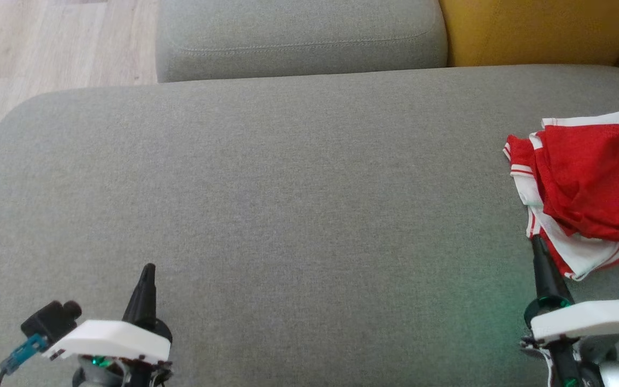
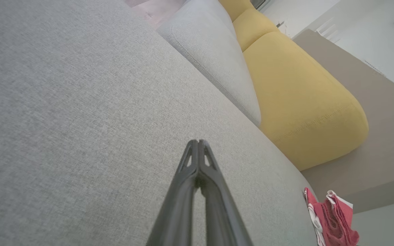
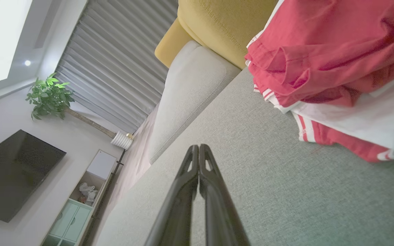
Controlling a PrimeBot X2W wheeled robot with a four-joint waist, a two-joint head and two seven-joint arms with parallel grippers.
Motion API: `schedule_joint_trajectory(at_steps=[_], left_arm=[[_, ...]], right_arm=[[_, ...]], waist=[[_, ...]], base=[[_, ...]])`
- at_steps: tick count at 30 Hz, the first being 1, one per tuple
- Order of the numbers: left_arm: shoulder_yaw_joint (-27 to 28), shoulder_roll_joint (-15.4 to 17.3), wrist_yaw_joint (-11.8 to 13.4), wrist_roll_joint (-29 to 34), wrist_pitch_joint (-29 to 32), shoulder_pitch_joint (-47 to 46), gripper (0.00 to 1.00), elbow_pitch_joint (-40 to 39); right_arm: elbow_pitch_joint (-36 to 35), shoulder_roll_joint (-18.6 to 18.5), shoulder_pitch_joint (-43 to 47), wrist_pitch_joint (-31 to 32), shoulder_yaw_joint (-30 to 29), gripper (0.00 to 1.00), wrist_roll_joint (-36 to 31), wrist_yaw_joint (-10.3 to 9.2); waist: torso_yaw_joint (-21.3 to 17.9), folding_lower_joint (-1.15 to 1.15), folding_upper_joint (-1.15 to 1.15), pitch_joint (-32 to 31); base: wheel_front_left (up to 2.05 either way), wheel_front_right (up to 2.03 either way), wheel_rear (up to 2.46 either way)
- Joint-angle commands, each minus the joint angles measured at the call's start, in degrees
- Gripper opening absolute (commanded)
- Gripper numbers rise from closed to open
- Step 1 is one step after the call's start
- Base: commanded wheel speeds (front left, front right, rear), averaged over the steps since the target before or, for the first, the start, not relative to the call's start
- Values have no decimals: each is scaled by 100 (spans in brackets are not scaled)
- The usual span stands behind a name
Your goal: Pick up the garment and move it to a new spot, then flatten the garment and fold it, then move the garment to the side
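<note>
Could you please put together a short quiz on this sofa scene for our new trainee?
1. True or false: the left end effector is holding the red and white garment.
2. The garment lies on the grey sofa seat towards the robot's: A) left B) right C) middle.
3. Fill in: the right end effector has its fingers ____.
Key: 1 false, as its fingers are shut on nothing. 2 B. 3 shut, beside the garment's edge and gripping none of it.
</note>
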Motion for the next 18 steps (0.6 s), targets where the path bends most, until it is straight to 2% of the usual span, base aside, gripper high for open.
schedule_joint_trajectory(at_steps=[1, 18], left_arm=[[205, 26, -67, -163, 40, -312, 0, -148], [504, -32, -237, -1293, 307, -445, 0, -98]], right_arm=[[-159, -123, -308, -12, 21, 0, 190, 24], [51, -133, -468, 20, -57, 0, 1340, 29]], waist=[[-2, 0, 0, -1], [-29, 0, 0, -15]], base=[[0, 0, 0], [0, 0, 0]])
